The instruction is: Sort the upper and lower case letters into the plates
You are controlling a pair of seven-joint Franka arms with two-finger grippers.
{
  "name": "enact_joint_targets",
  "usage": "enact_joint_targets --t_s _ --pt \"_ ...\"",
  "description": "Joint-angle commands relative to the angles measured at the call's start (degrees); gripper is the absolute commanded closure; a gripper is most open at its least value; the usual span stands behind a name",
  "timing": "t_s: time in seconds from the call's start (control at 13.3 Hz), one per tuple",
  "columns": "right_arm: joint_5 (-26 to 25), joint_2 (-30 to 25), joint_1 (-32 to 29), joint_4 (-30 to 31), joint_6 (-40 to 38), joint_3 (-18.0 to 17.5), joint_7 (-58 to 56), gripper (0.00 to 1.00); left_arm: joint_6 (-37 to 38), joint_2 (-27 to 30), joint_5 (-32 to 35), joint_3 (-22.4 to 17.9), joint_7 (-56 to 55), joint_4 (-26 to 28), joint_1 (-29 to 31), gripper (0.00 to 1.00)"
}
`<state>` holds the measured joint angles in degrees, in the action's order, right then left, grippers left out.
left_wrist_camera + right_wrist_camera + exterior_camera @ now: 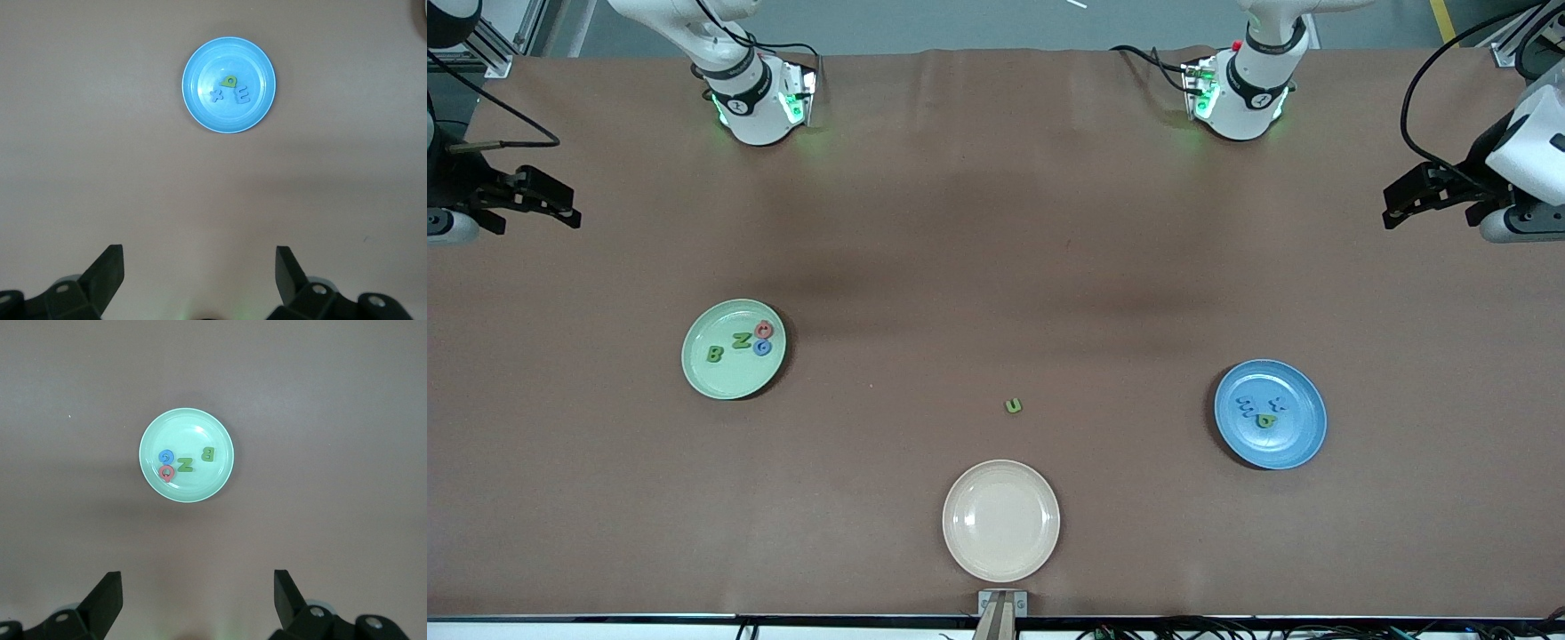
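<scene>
The pale mint green plate (729,378) lies toward the right arm's end and holds a green B (714,354), a green Z (741,340), a red letter (764,329) and a blue letter (761,348). It also shows in the right wrist view (193,487). The blue plate (1294,440) lies toward the left arm's end and holds two blue letters and a green one (1265,420); it also shows in the left wrist view (200,73). A small green letter u (1013,406) lies loose on the table between the plates. My left gripper (1396,203) (200,257) and right gripper (560,203) (197,580) are open, empty and high up at the table's ends.
An empty cream-beige plate (1000,520) sits nearer the front camera than the loose u, close to the table's front edge. The brown table cover (996,267) is bare between the arm bases and the plates.
</scene>
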<state>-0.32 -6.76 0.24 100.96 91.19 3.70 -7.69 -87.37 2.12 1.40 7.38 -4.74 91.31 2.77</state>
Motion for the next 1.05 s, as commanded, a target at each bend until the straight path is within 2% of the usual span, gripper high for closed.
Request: enact_joint_targets --t_s 0.0,0.75,0.98 --pt "-0.7 -2.0 -1.1 2.6 1.7 -0.9 -0.7 0.00 0.6 0.3 -0.1 0.3 -0.1 -0.5 0.0 0.00" --pt "-0.7 1.1 -1.3 -2.6 0.7 -0.5 -0.5 0.00 0.6 -0.4 -0.1 0.3 0.1 -0.7 0.1 0.00" --pt "-0.7 1.1 -1.3 -2.3 -0.3 -0.5 -0.6 0.00 0.7 -1.8 -0.1 0.1 0.8 -3.1 0.3 0.00"
